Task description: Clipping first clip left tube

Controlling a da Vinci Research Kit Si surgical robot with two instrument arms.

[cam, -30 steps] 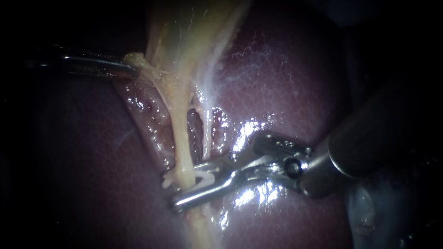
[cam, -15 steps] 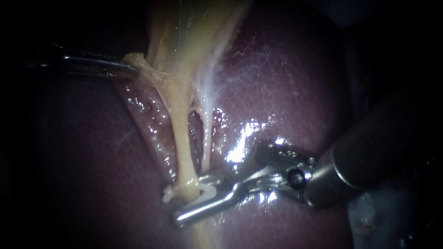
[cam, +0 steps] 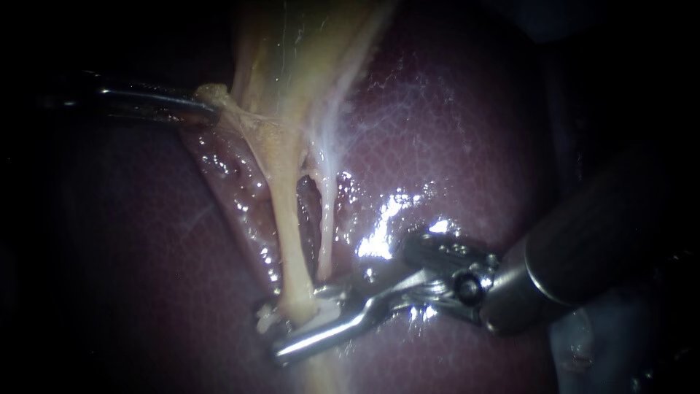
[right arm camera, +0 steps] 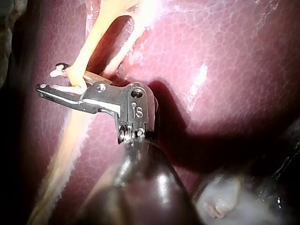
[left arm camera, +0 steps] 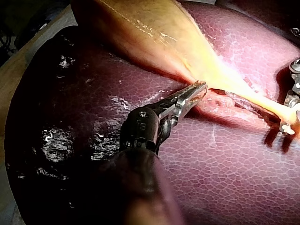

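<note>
**Clip drawn down but not yet squeezed shut on the left tube**

Over the last second the right instrument had slid a little down the left tube, away from the gallbladder. It had taken the white clip along. The clip's loop, which earlier stood open beside the tube, was still partly open around it. The left instrument had not shifted.

In the endoscope view the right instrument's claw lay across the left tube near its lower end, one arm on each side. It was still partly open, holding the unclosed clip around the tube. The clip's white end showed just past the tube on the far side from the shaft, and more of the white clip showed on the near side, between the arms. The right wrist view showed the same grip, with that white end poking out by the tips of the claw.

The thinner right tube ran just beside the left one and ended close above the claw. I could not tell whether it touched it.

The left instrument's claw was closed on a tissue flap at the edge of the gallbladder. In the left wrist view its claw lay pressed together at that pale tissue.

The wet, dark red liver lay under everything.
</note>
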